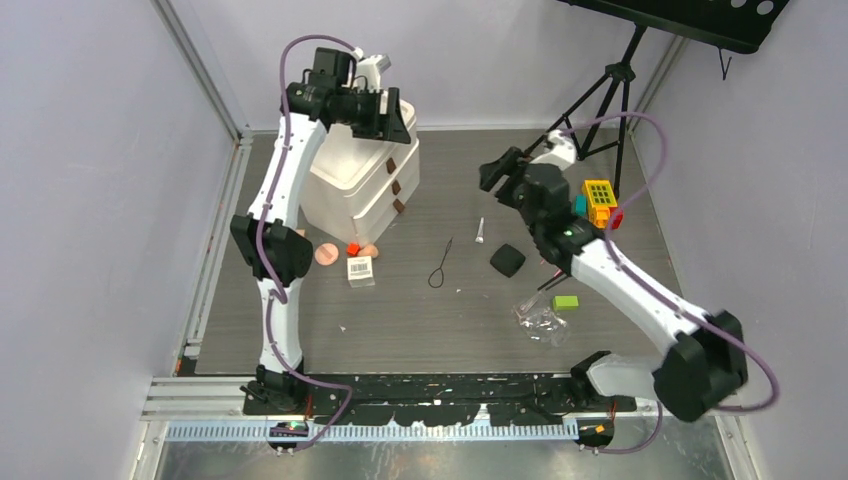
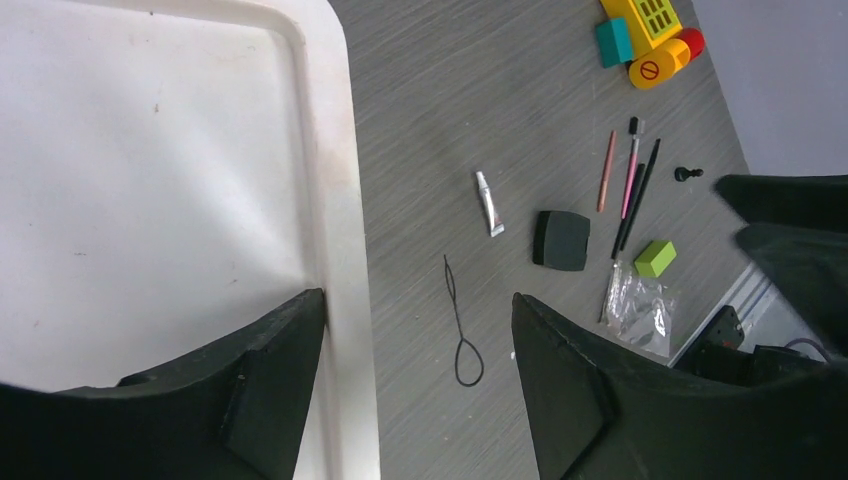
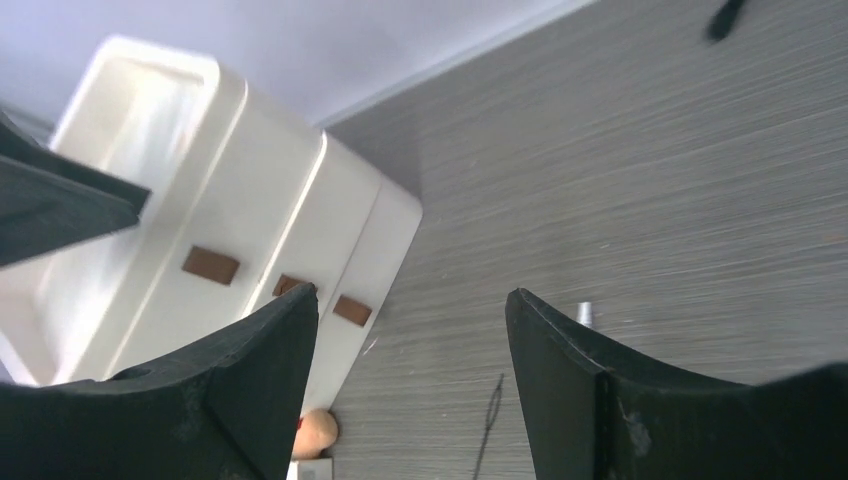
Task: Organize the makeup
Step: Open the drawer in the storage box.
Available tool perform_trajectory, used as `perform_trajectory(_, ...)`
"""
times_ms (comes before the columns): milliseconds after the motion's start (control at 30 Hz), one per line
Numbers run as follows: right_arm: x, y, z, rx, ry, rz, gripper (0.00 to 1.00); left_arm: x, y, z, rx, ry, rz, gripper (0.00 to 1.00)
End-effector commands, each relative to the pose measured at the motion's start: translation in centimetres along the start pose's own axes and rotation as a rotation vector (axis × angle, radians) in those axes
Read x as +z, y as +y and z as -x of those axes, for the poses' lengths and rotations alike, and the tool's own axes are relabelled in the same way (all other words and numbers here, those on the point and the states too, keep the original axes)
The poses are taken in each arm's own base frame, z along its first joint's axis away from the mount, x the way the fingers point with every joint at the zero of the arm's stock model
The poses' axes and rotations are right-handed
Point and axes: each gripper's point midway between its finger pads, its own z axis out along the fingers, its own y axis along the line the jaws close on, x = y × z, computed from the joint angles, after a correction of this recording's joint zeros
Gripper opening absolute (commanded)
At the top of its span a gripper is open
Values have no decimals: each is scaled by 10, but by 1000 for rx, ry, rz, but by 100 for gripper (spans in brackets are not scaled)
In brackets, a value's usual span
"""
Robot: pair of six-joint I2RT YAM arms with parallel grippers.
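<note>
Top external view of a grey table [image 1: 450, 330] with makeup scattered across it, apparently none put away yet. At left, the left gripper [image 2: 417, 300] hovers with jaws spread and empty over the bare top tray of a white drawer organiser [image 1: 345, 190], likely where the cosmetics belong. Before the organiser lie a pink puff [image 1: 326, 253], a peach sponge [image 1: 370, 250] and a clear barcoded box [image 1: 360, 269]. Mid-table: a thin black loop [image 1: 440, 268], a small silver tube [image 1: 480, 231], a black compact [image 1: 507, 260]. Beyond the compact the raised right gripper [image 3: 410, 300] is wide open and holds nothing, probably poised to choose a piece. Pencils [image 2: 632, 195] and a green piece [image 1: 566, 301] lie further right, near toy blocks [image 1: 598, 200].
</note>
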Motion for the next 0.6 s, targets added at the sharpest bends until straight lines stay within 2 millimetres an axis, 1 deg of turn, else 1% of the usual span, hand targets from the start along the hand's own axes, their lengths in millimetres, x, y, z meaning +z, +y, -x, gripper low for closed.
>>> perform_trajectory(0, -50, -47, 41, -49, -94, -155, 74, 8, -38, -16, -42, 59, -101, 70)
perform_trajectory(67, -64, -66, 40, -49, -98, -191, 75, 8, -44, -15, -32, 55, -109, 71)
perform_trajectory(133, -75, -76, 41, -55, -105, -203, 75, 6, -50, -13, -20, 46, -110, 73)
perform_trajectory(200, -80, -85, 38, -63, -99, -221, 75, 3, -52, -10, -14, 34, -103, 75)
perform_trajectory(333, -81, -93, 28, -74, -66, -238, 75, -10, -51, 4, 8, -26, -47, 78)
perform_trajectory(400, -80, -95, 22, -79, -47, -240, 75, -20, -47, 15, 24, -77, 11, 79)
perform_trajectory(433, -79, -96, 20, -81, -39, -242, 75, -25, -47, 19, 31, -99, 29, 80)
perform_trajectory(500, -79, -97, 17, -91, -24, -245, 75, -35, -40, 30, 38, -154, 97, 81)
perform_trajectory(567, -80, -100, 16, -98, -20, -256, 75, -50, -39, 43, 51, -224, 145, 82)
